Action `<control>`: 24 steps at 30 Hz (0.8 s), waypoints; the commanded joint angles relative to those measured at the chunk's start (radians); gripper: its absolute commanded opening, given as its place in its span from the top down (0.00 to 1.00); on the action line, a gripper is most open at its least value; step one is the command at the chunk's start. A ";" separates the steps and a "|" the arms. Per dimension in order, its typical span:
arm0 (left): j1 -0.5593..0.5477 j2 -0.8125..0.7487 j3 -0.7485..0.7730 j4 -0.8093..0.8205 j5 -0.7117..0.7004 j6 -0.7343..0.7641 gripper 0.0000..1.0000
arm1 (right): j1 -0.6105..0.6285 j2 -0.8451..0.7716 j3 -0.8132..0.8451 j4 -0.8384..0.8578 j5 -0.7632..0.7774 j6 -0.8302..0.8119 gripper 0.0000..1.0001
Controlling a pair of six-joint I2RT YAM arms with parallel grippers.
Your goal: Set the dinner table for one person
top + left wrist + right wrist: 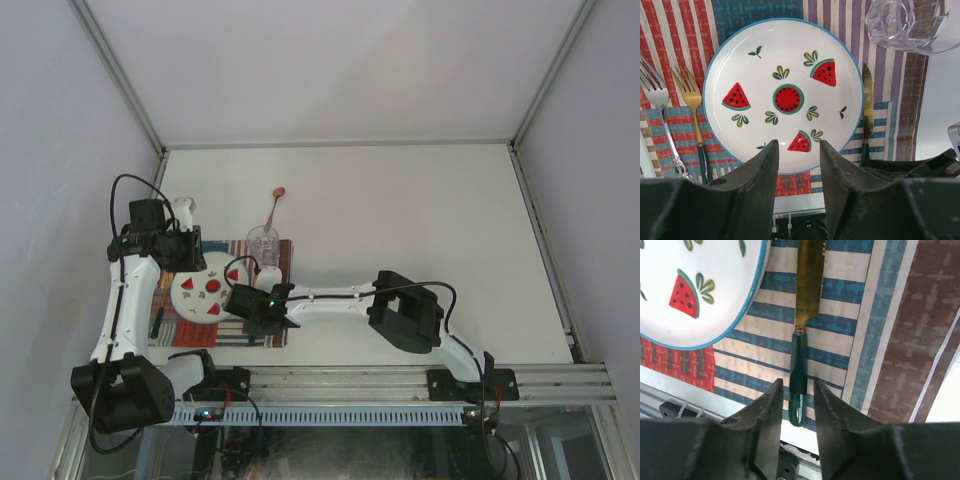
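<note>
On the dinner table [400, 220] (long axis left-right), right gripper [797, 386] narrowly open astride the knife [800, 360], blade away.

1. Overhead view: bright, even, diffuse light; detail coarse.
2. Left wrist view: plate [790, 75] ahead of left fingers [760, 175] sharp; highlights on glass [910, 25] far right.
3. Right wrist view: knife handle [799, 375] between right fingers [767, 415] sharp.

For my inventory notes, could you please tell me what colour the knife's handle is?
The knife handle is dark green; right wrist view shows it best.
</note>
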 commanded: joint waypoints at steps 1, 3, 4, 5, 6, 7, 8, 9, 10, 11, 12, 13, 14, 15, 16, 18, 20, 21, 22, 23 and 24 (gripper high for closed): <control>0.009 -0.002 -0.004 0.030 0.026 0.031 0.57 | -0.021 0.027 -0.002 -0.172 0.076 -0.044 0.64; 0.012 -0.001 -0.001 0.031 0.026 0.034 0.57 | -0.021 0.028 0.009 -0.182 0.090 -0.041 0.54; 0.013 -0.003 0.001 0.031 0.026 0.037 0.57 | -0.023 0.027 0.012 -0.183 0.095 -0.042 0.49; 0.015 -0.003 0.004 0.030 0.028 0.039 0.57 | -0.023 0.027 0.016 -0.181 0.097 -0.044 0.43; 0.017 -0.002 0.005 0.031 0.030 0.039 0.57 | -0.024 0.025 0.019 -0.178 0.102 -0.045 0.42; 0.018 -0.002 0.005 0.032 0.030 0.040 0.57 | -0.026 0.024 0.022 -0.177 0.109 -0.047 0.41; 0.019 -0.002 0.004 0.034 0.030 0.040 0.57 | -0.026 0.017 0.026 -0.173 0.116 -0.049 0.41; 0.020 -0.001 0.002 0.033 0.029 0.042 0.57 | -0.029 0.008 0.030 -0.171 0.124 -0.050 0.41; 0.021 0.002 -0.001 0.032 0.031 0.045 0.57 | -0.035 -0.007 0.033 -0.169 0.127 -0.046 0.41; 0.021 0.006 -0.002 0.026 0.030 0.047 0.58 | -0.041 -0.028 0.033 -0.159 0.129 -0.044 0.41; 0.021 0.007 -0.001 0.018 0.029 0.050 0.59 | -0.044 -0.052 0.031 -0.147 0.138 -0.044 0.40; 0.021 0.002 -0.005 0.013 0.033 0.050 0.59 | -0.046 -0.074 0.029 -0.137 0.144 -0.044 0.40; 0.022 -0.006 -0.009 0.011 0.033 0.049 0.59 | -0.049 -0.096 0.029 -0.131 0.142 -0.040 0.40; 0.022 -0.018 -0.012 0.013 0.033 0.048 0.59 | -0.050 -0.115 0.031 -0.125 0.141 -0.037 0.40; 0.022 -0.030 -0.014 0.013 0.032 0.048 0.59 | -0.048 -0.138 0.032 -0.118 0.142 -0.039 0.40; 0.022 -0.047 -0.012 0.020 0.023 0.045 0.58 | -0.042 -0.160 0.051 -0.124 0.140 -0.057 0.40; 0.024 -0.051 -0.003 0.021 0.018 0.038 0.58 | -0.033 -0.174 0.076 -0.168 0.134 -0.070 0.40; 0.024 -0.050 0.002 0.020 0.020 0.034 0.58 | -0.029 -0.184 0.086 -0.194 0.134 -0.074 0.40; 0.024 -0.045 0.005 0.018 0.022 0.025 0.58 | -0.026 -0.204 0.091 -0.226 0.140 -0.073 0.40; 0.024 -0.040 0.007 0.016 0.025 0.019 0.58 | -0.020 -0.227 0.086 -0.254 0.151 -0.069 0.40; 0.025 -0.035 0.012 0.014 0.029 0.009 0.58 | -0.015 -0.261 0.074 -0.288 0.167 -0.058 0.40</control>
